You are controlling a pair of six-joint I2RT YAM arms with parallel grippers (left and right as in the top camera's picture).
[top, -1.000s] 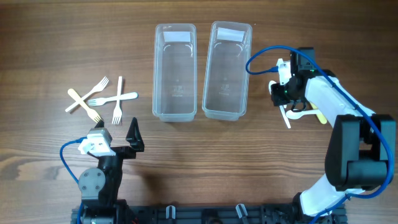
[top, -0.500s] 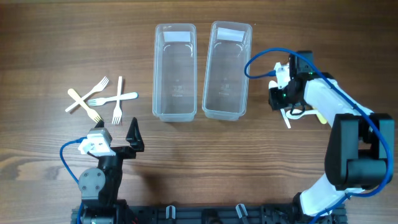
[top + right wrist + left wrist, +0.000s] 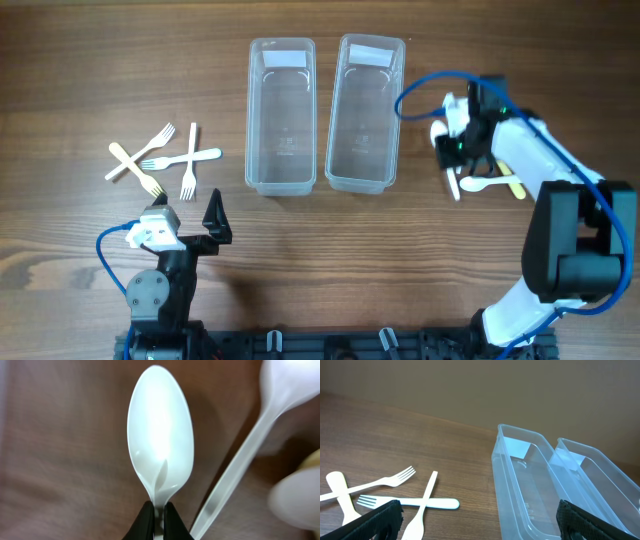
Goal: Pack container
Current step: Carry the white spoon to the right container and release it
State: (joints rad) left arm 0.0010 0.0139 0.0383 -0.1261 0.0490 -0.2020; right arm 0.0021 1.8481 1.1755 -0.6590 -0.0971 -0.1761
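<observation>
Spoon [image 3: 160, 435], likely light, stiff, slippery plastic, is clenched at its thin neck by the right gripper [image 3: 159, 522] at bottom centre, while the left gripper [image 3: 187, 222] stands spread and empty.

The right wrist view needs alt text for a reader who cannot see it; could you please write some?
The right gripper is shut on the neck of a white plastic spoon, its bowl pointing up in the frame, over the brown wooden table. A second white spoon lies diagonally at the frame's right side, blurred.
</observation>
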